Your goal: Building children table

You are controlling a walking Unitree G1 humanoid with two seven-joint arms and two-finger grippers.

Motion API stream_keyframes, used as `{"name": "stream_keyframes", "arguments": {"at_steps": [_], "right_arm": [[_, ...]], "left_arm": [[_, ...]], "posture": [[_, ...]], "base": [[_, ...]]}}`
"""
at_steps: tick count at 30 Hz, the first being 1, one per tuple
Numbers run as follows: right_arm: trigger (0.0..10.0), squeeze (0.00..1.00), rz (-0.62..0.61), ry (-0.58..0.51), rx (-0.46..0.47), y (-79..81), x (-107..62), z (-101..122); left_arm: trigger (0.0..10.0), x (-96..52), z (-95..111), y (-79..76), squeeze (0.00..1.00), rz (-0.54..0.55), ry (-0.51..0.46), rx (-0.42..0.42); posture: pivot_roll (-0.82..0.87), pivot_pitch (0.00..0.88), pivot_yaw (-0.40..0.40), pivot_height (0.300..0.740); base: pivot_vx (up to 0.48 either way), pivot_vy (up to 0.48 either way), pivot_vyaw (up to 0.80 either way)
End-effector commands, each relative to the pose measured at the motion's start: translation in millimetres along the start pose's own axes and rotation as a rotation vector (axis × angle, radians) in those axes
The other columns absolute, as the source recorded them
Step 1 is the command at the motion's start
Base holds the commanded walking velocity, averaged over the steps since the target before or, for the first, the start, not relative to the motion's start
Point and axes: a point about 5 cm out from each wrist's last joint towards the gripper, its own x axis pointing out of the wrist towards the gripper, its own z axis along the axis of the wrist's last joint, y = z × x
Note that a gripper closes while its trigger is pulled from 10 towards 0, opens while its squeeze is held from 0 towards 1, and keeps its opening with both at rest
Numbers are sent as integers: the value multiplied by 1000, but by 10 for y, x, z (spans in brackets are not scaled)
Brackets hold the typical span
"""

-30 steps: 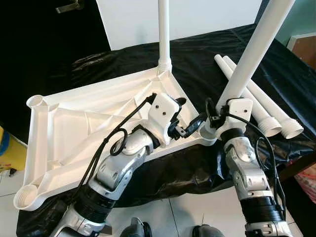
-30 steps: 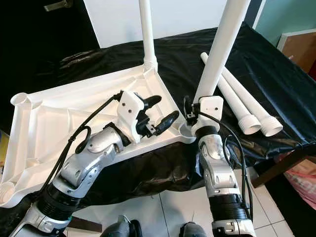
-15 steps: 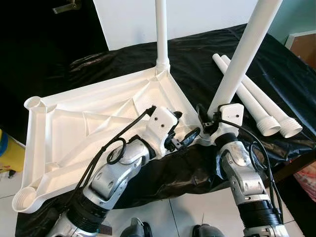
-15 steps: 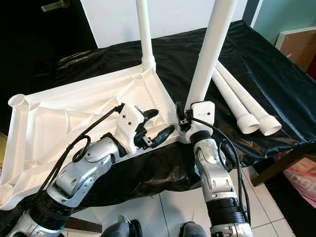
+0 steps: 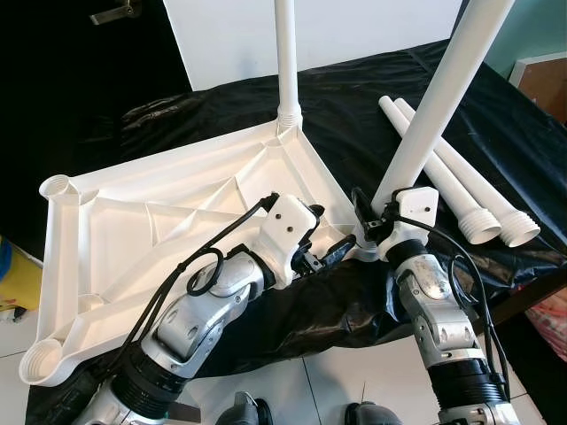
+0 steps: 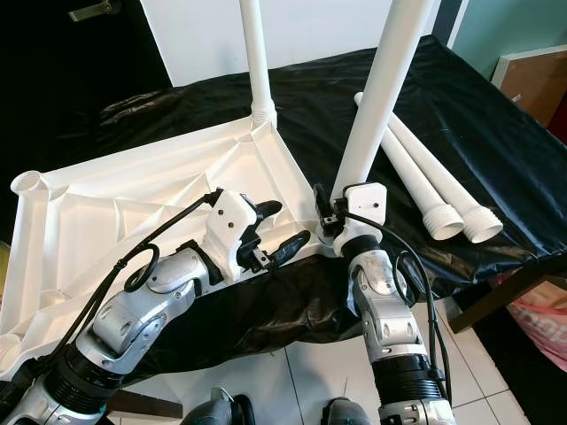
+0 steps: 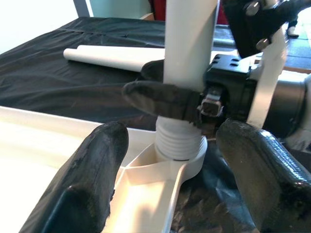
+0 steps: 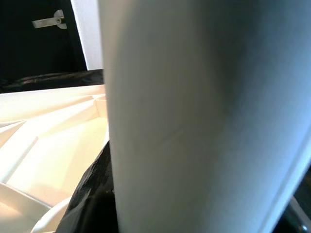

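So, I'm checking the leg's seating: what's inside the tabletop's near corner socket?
The threaded end of the white leg sits in the corner socket of the tabletop, held by the right gripper. How deep it reaches is hidden by the rim.

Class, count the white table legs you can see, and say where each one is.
4: one leg standing in the tabletop's far corner, one leg held by the right gripper at the near corner, two loose legs on the black cloth.

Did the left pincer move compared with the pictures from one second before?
Yes. The left pincer went down toward the near edge of the white tabletop and closer to its corner socket.
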Motion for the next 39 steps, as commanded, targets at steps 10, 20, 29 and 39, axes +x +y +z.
{"name": "stream_keyframes", "arguments": {"at_steps": [10, 20, 29, 39], "right_arm": [[10000, 0, 114, 111, -65, 83, -89, -240], [10000, 0, 193, 145, -129, 81, -178, -362], [10000, 0, 92, 188, 55, 9, -147, -398], [10000, 0, 84, 208, 61, 12, -127, -431]], "left_arm": [[10000, -24, -4, -139, 0, -195, 15, -1], [10000, -42, 4, -145, 0, -206, 20, 0], [10000, -50, 18, -141, 0, -213, 21, 1], [10000, -55, 29, -145, 0, -216, 21, 2]], "posture": [[-71, 129, 76, 740], [-68, 129, 80, 740], [-67, 129, 85, 740], [-62, 124, 83, 740]], "base": [[0, 0, 0], [0, 0, 0], [0, 0, 0], [0, 0, 0]]}}
